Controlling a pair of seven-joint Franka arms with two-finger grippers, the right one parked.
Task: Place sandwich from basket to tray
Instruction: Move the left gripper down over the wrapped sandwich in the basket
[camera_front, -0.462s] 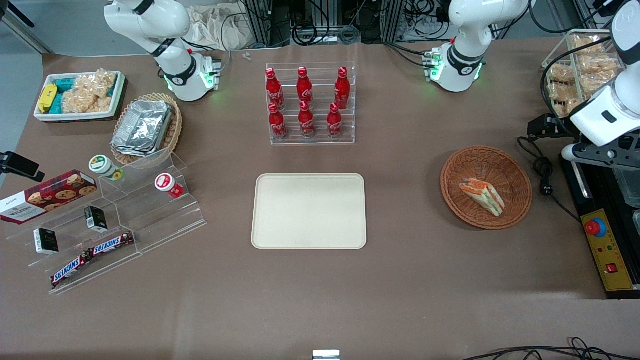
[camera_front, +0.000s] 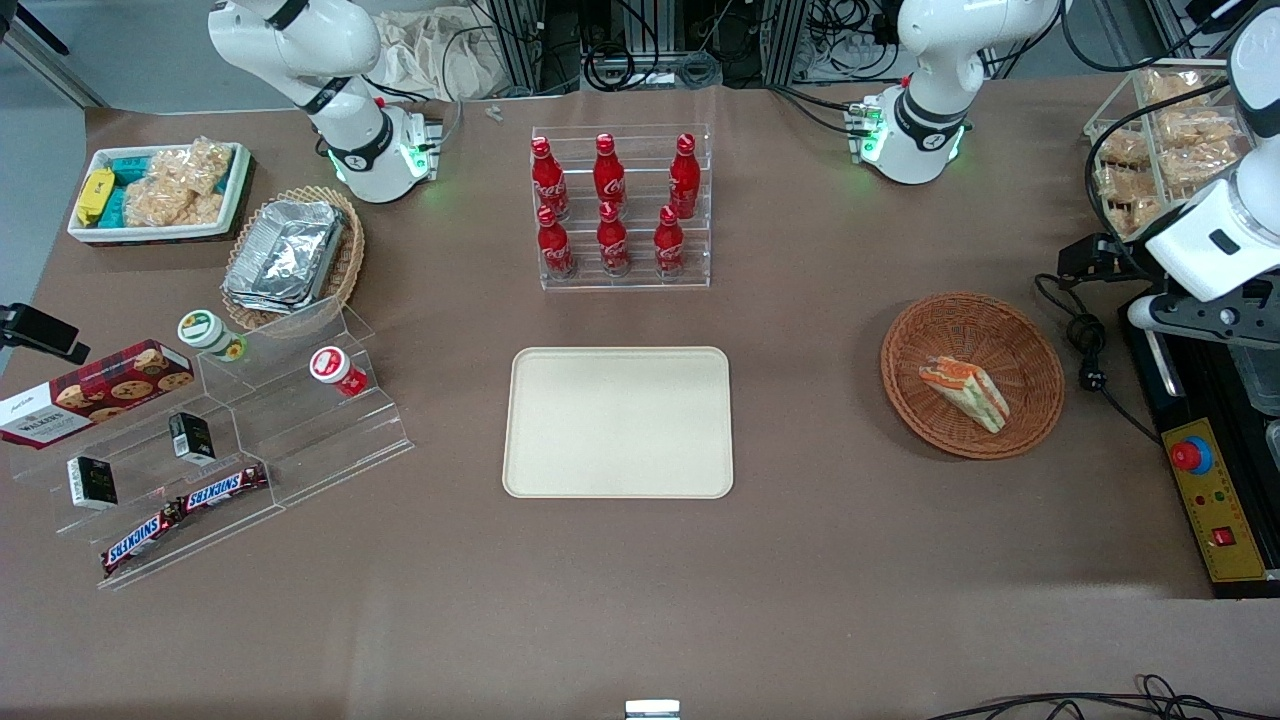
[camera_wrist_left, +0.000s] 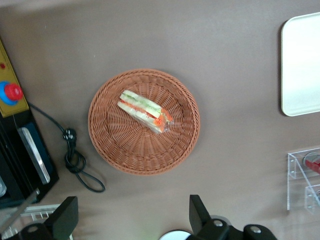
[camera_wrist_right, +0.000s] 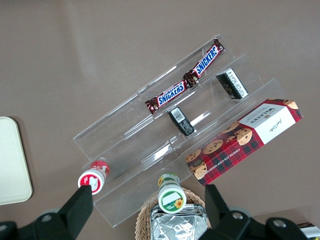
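The sandwich (camera_front: 965, 392), a clear-wrapped wedge with orange and green filling, lies in the round reddish-brown wicker basket (camera_front: 1030, 345). It also shows in the left wrist view (camera_wrist_left: 145, 110), in the middle of the basket (camera_wrist_left: 115, 145). The cream-beige tray (camera_front: 618, 421) lies flat in the middle of the table, toward the parked arm's end from the basket; its edge shows in the left wrist view (camera_wrist_left: 300, 65). My left gripper (camera_front: 1215, 318) hangs high beside the basket at the table's working-arm end. It is open and empty (camera_wrist_left: 132, 220), with its fingers (camera_wrist_left: 199, 214) wide apart.
A black box with a red stop button (camera_front: 1192, 455) and a coiled black cable (camera_front: 1085, 340) lie beside the basket. A clear rack of red bottles (camera_front: 612, 205) stands farther from the camera than the tray. Clear stepped shelves with snacks (camera_front: 220, 450) stand toward the parked arm's end.
My left arm's wrist and gripper have shifted slightly in the front view. The sandwich, basket and tray have not moved.
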